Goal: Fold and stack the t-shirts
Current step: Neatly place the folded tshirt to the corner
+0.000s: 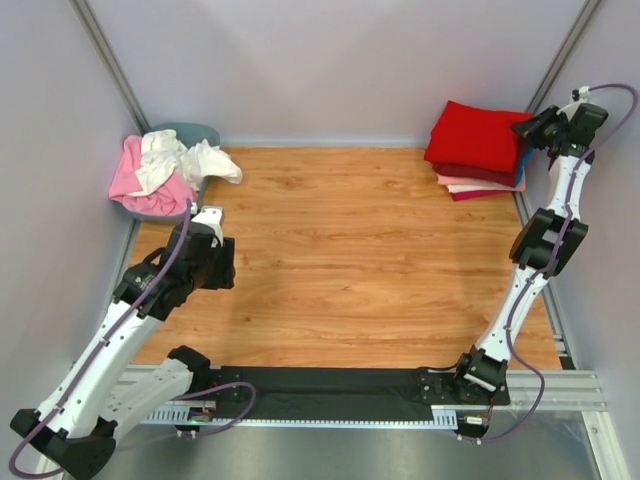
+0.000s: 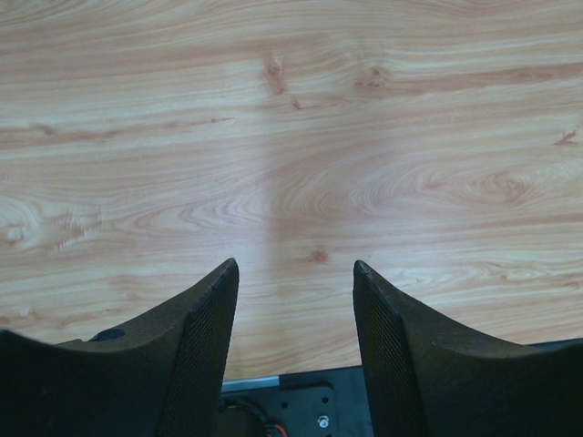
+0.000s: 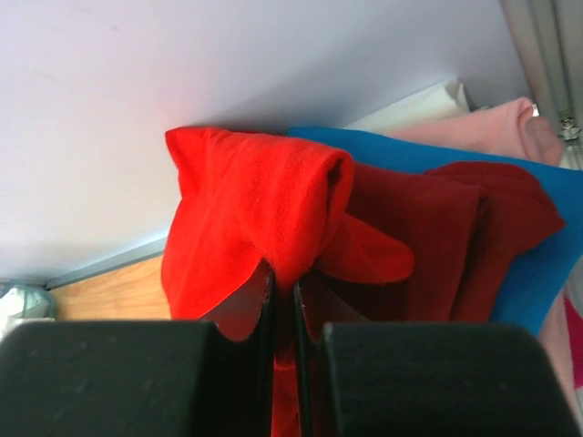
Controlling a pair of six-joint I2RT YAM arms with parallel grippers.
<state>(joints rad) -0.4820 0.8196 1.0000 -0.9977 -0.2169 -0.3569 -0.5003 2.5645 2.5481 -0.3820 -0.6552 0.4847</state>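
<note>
A stack of folded t-shirts stands at the far right corner, the bright red t-shirt [image 1: 474, 135] on top, with dark red, blue, pink and white ones under it. My right gripper [image 1: 534, 127] is at the stack's right edge, shut on a fold of the bright red t-shirt [image 3: 250, 218]. The dark red t-shirt [image 3: 446, 237] and blue t-shirt [image 3: 537, 264] show beside it. Unfolded pink [image 1: 140, 185] and white [image 1: 190, 160] t-shirts are heaped in the tub at the far left. My left gripper [image 1: 222, 262] is open and empty over bare wood [image 2: 295, 268].
The grey tub [image 1: 190, 132] sits in the far left corner. Grey walls enclose the table on three sides, with the right wall close behind my right gripper. A black mat [image 1: 330, 385] and metal rail run along the near edge.
</note>
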